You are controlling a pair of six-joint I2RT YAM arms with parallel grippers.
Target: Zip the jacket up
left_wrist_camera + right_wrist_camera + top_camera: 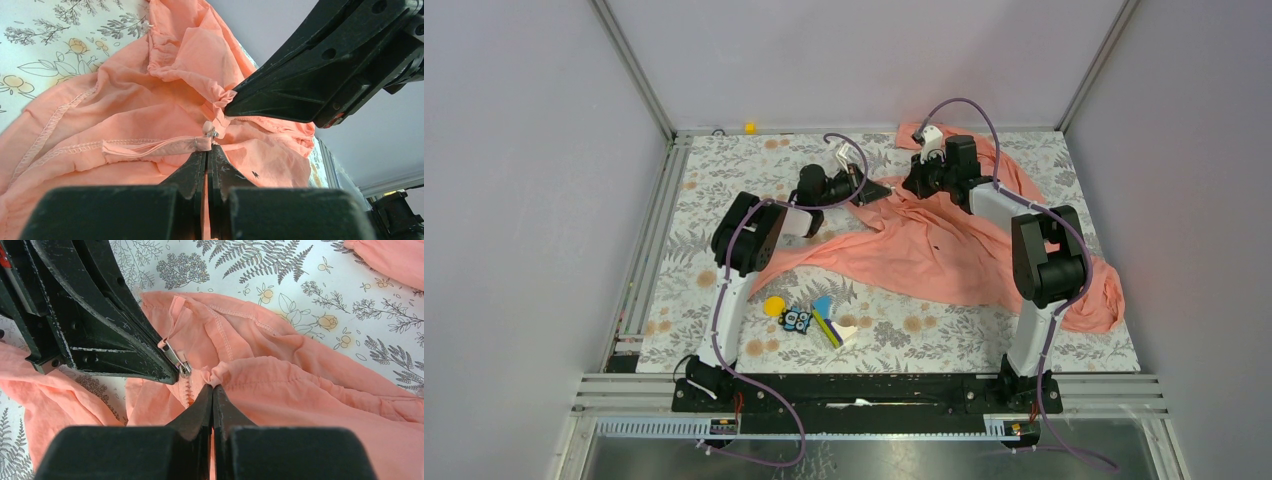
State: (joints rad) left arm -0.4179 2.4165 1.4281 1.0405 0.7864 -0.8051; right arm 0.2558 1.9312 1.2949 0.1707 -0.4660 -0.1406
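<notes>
The salmon-pink jacket (944, 250) lies crumpled across the middle and right of the table. My left gripper (880, 191) is shut on the jacket's zipper pull tab, right at the silver slider (210, 131). My right gripper (914, 184) is shut on a gathered fold of the jacket (220, 374), right next to the slider and its pull tab (175, 359). The two grippers' tips nearly touch at the back middle of the table. In the left wrist view my left gripper (210, 150) has the right gripper's finger (310, 85) just above it. In the right wrist view my right gripper (212, 389) has open zipper teeth (189, 392) to its left.
Several small colourful toy pieces (809, 318) lie on the flowered cloth (724, 200) near the front, between the arms. A small yellow object (749, 127) sits at the back edge. A metal frame and grey walls surround the table.
</notes>
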